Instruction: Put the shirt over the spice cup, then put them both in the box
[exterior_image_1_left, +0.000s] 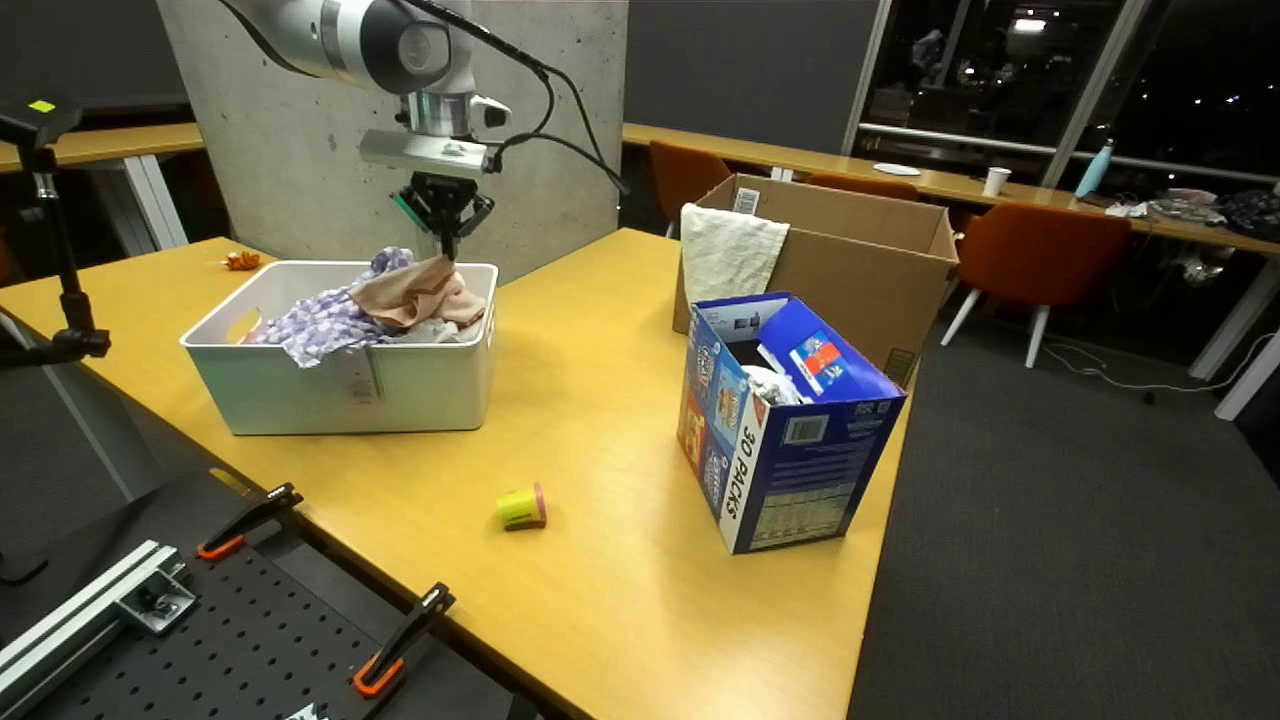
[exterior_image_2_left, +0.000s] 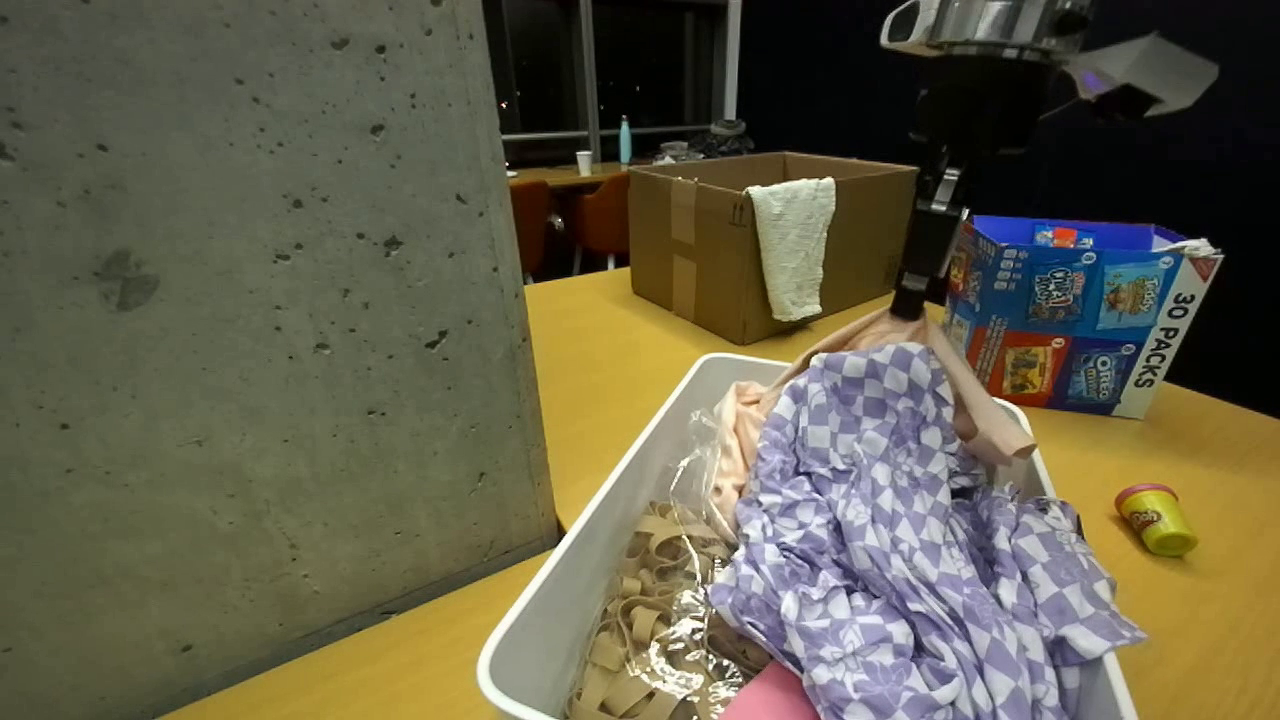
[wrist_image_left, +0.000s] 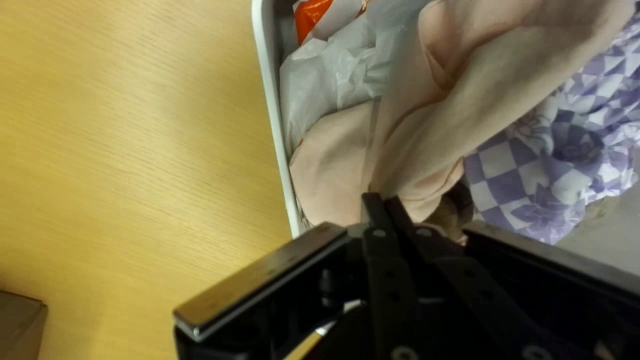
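A concrete pillar (exterior_image_2_left: 260, 320) rises beside the white bin (exterior_image_1_left: 300, 390), a yellow wooden table (exterior_image_1_left: 600, 400) beneath it. In the bin, a rumpled peach cloth (exterior_image_1_left: 415, 293) is pinched by the gripper (wrist_image_left: 382, 198), fingers almost meeting. Outside it, a yellow cup (exterior_image_1_left: 522, 508) lies sideways.

Three views of the white bin (wrist_image_left: 275, 115)
An exterior view looks down at its long side (exterior_image_1_left: 330, 395) from well back; an exterior view looks lengthwise over its rim (exterior_image_2_left: 592, 545), nearer; the wrist view points down; both exterior views share the cardboard box (exterior_image_1_left: 850, 285).
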